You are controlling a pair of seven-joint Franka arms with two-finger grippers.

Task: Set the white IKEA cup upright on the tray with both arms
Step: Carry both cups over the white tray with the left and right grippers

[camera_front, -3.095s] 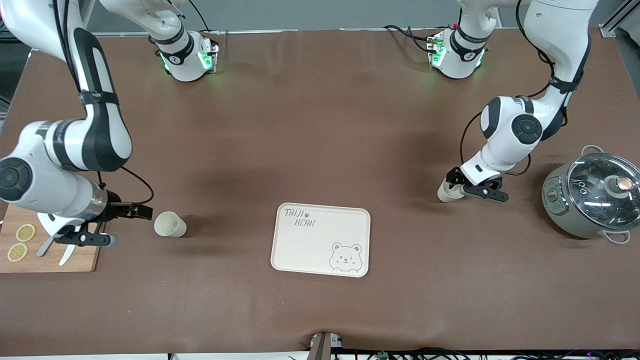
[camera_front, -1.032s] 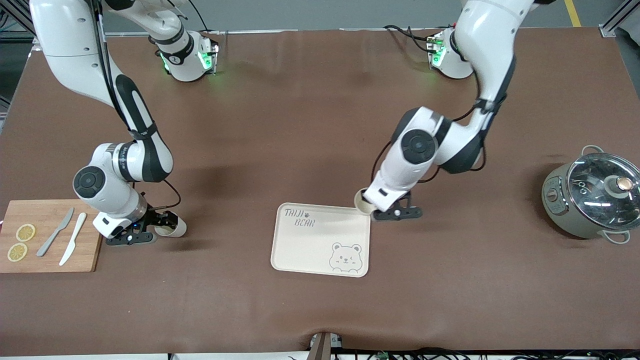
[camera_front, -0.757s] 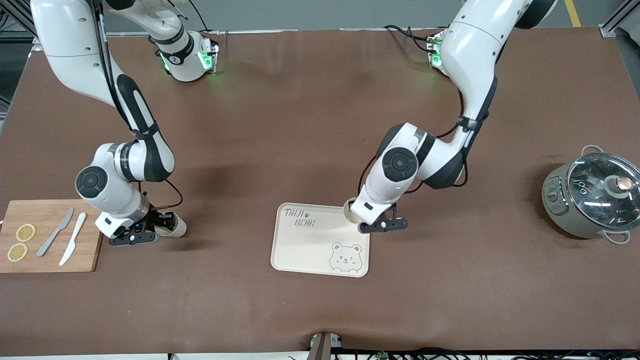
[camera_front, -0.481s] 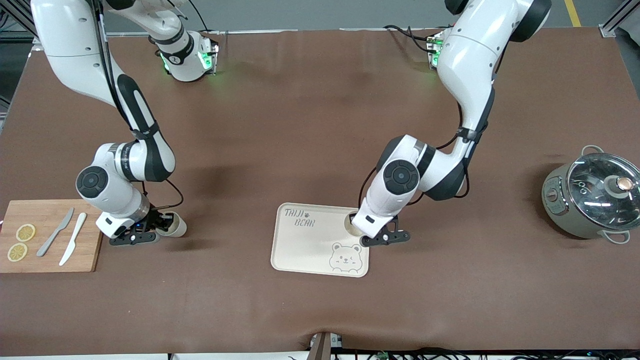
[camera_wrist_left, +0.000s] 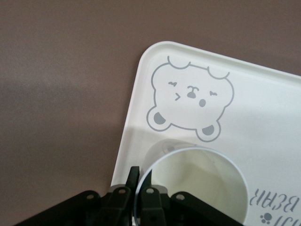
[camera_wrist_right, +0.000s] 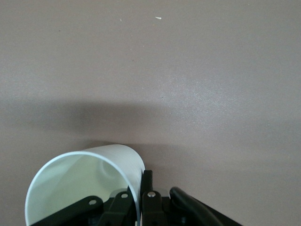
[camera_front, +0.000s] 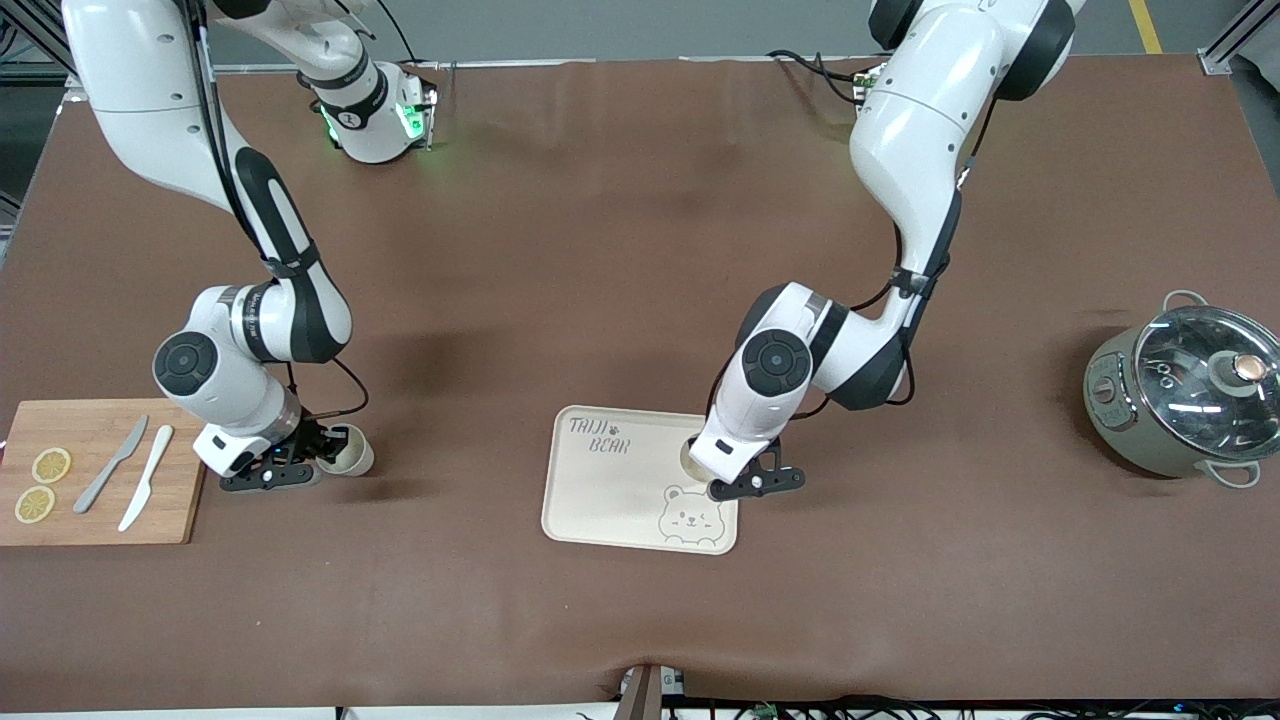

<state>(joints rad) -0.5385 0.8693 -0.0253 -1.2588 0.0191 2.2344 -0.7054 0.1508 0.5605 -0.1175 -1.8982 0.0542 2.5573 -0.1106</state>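
Reaching down over the tray [camera_front: 620, 500], your left gripper [camera_front: 722, 478] has its fingers pinching an upright cup [camera_front: 692, 454] by the rim. Your right gripper [camera_front: 300, 462], low on the bench [camera_front: 620, 250], pinches a second cup [camera_front: 348, 452] beside the cutting board [camera_front: 95, 520].

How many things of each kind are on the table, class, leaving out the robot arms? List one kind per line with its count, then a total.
White cups: 2
Trays: 1
Cutting boards: 1
Knives: 2
Lemon slices: 2
Lidded pots: 1
Total: 9
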